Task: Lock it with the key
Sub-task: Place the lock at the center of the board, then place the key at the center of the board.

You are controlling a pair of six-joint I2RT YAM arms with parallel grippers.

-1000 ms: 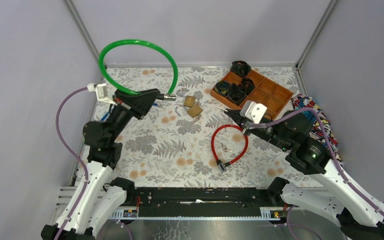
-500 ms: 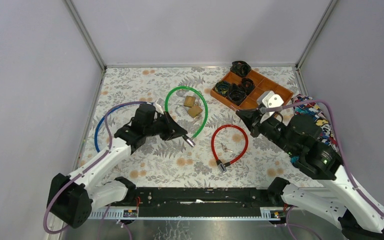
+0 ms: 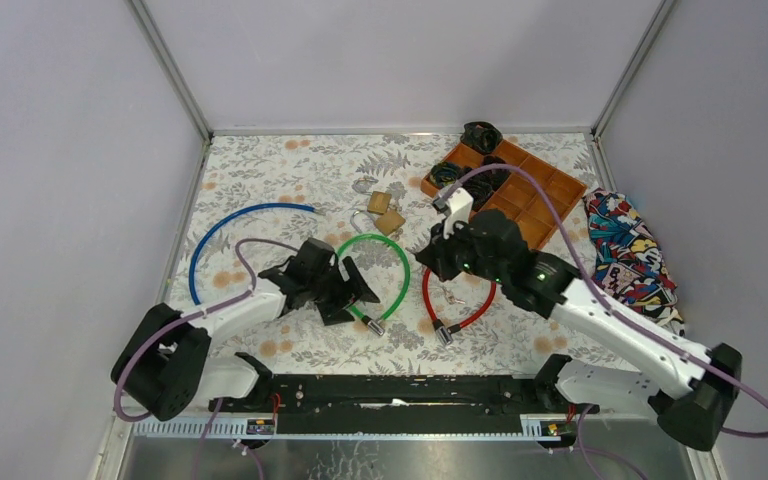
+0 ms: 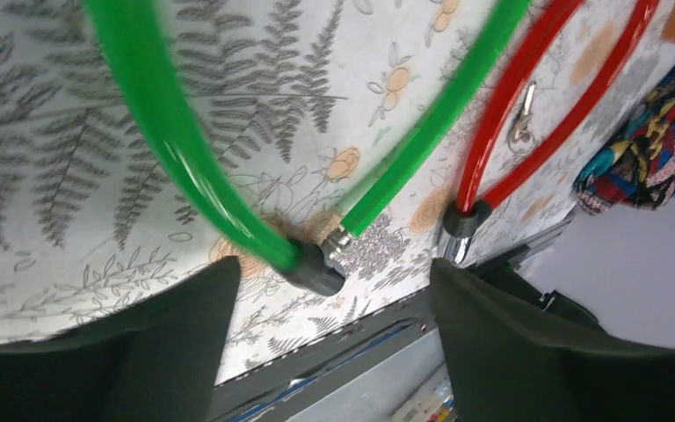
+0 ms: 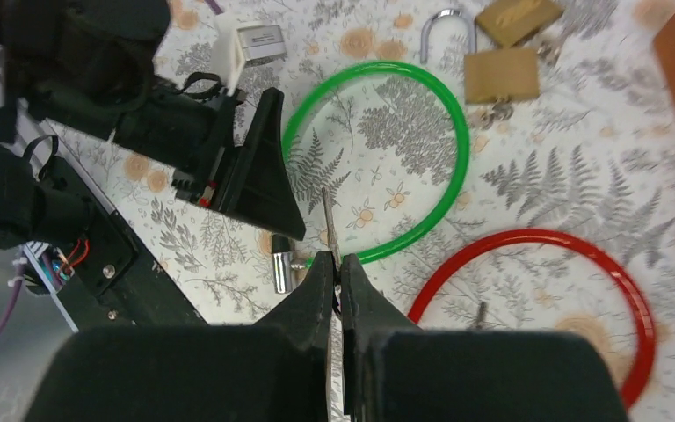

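With the green lock (image 3: 406,268) on the surface (image 3: 290,170), its barrel (image 4: 315,272) ahead of the wide-open left end effector (image 3: 352,300), that one should clamp the barrel steady so the right end effector (image 5: 336,261), pinching the key (image 5: 325,215), can align squarely.

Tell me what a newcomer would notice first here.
Three bright cable loops lie on the fern-print table: a green cable lock at the centre, a red cable lock just right of it, and a blue cable at the left. The left gripper stands open over the green lock's ends. The right gripper, shut on a key, hovers over green and red.
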